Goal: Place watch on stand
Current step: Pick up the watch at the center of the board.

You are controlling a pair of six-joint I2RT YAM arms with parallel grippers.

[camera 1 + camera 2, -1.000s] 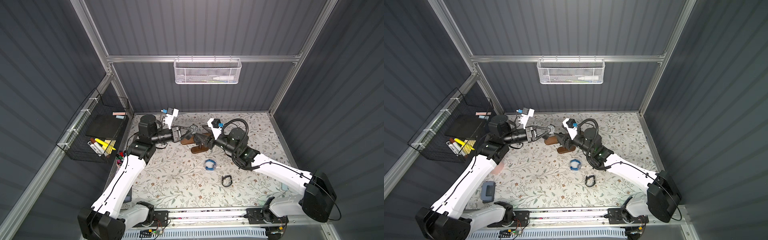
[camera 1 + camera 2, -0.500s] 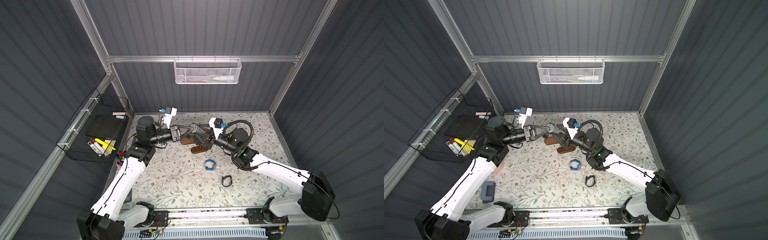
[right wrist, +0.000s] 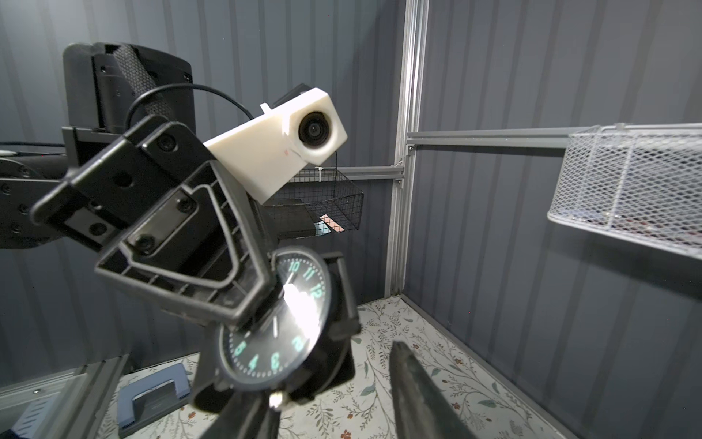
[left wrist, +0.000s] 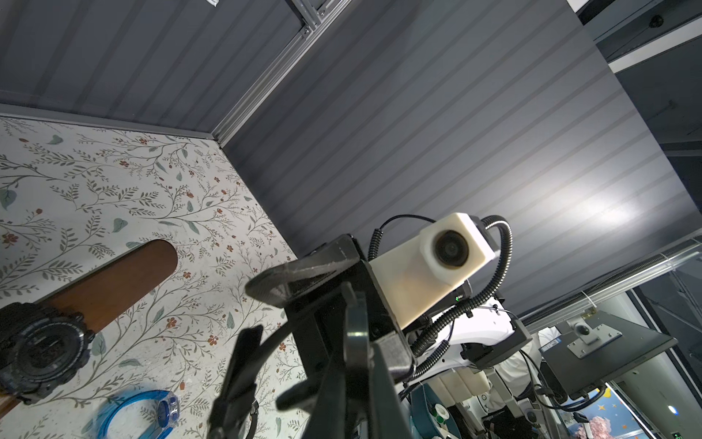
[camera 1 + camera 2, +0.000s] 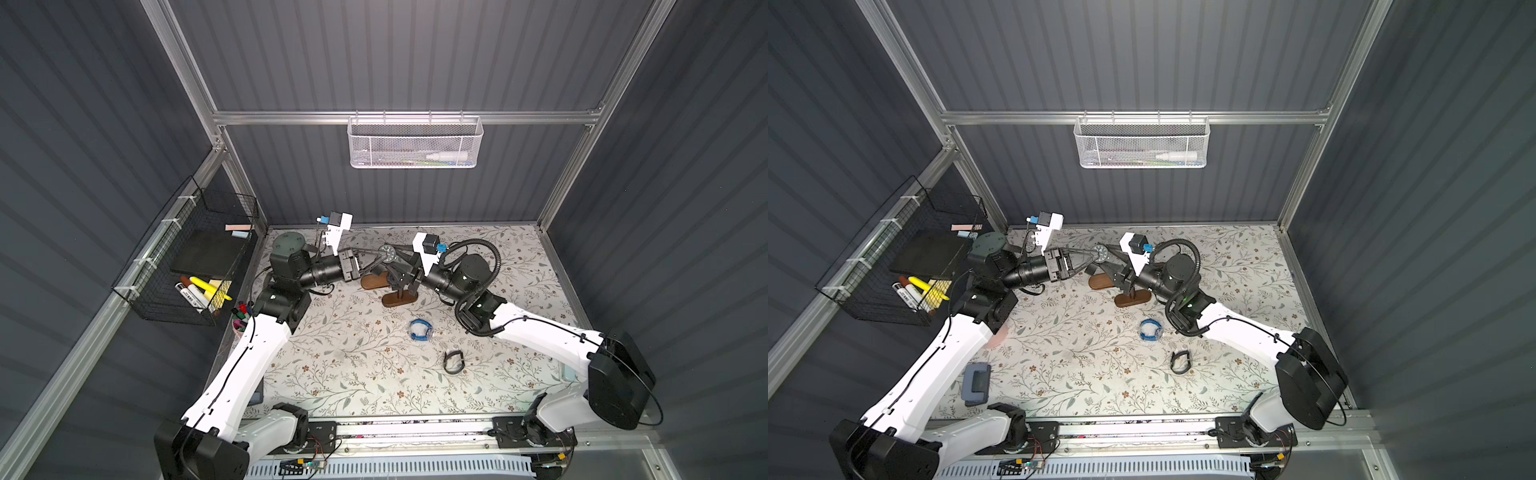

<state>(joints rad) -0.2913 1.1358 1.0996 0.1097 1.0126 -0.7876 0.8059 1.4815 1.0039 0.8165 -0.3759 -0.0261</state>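
Wooden stand (image 5: 371, 282) upright between the two arms; black digital watch (image 4: 41, 349) already on its bar, rounded end free. Left gripper (image 5: 379, 256) pinches the round-dial watch (image 5: 387, 252) in the air near the bar, clear of it; right gripper (image 3: 323, 380) half spread either side of its lower part, contact unclear. Judgement: right jaws should seat on the strap before left lets go; then thread the loop over the free end.

Stand (image 5: 376, 281): dk brown wood. Watch (image 3: 281, 342): blk case, blk dial w/ teal numerals. Blue watch (image 5: 420, 330): clear blue. Band (image 5: 453, 362): blk. Mat (image 5: 353, 374): cream, green-leaf/red-brown flower print. Walls (image 5: 415, 54): dk grey, ribbed. Mesh basket (image 5: 386, 145): wht. Wire basket (image 5: 174, 311): blk. Marker (image 5: 203, 286): yellow.
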